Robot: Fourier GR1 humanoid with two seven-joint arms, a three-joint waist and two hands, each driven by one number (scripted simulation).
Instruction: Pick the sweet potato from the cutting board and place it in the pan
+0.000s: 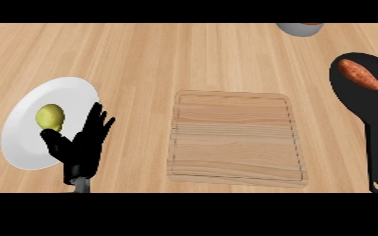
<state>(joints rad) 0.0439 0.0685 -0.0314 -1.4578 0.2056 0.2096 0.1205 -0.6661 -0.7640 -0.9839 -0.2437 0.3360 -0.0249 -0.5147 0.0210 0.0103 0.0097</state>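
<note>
Counter (pixel 184 55) of pale wood fills the view, running well beyond the fingers on every side. Next in size, the board (pixel 236 137) lies to the right of the fingers, near but apart, and bare of food. A white plate (pixel 33 145) sits just left of the fingers, its edge passing behind them, with a small yellow-green fruit (pixel 50 116) resting on it up and left of the fingertips. The black pan (pixel 358 100) is far right of the fingers, at the view's edge, its handle running down toward the bottom. A grey bowl (pixel 301 28) is cut by the top edge, far up and right.

The left hand (pixel 80 150) stands at the lower left, fingers (pixel 94 122) straight, slightly spread and pointing up, thumb out to the left, holding nothing; it is resting. The right hand does not show.

The potato (pixel 359 73) already lies inside the pan, at its upper part, well apart from the fingers across the whole board. By that, the placing looks done. It is likely stiff, fairly heavy for its size, with a dry skin that should not slip; not fragile. Long and tapered, it would best be taken across its thick middle, fingers on one long side and thumb on the other.
</note>
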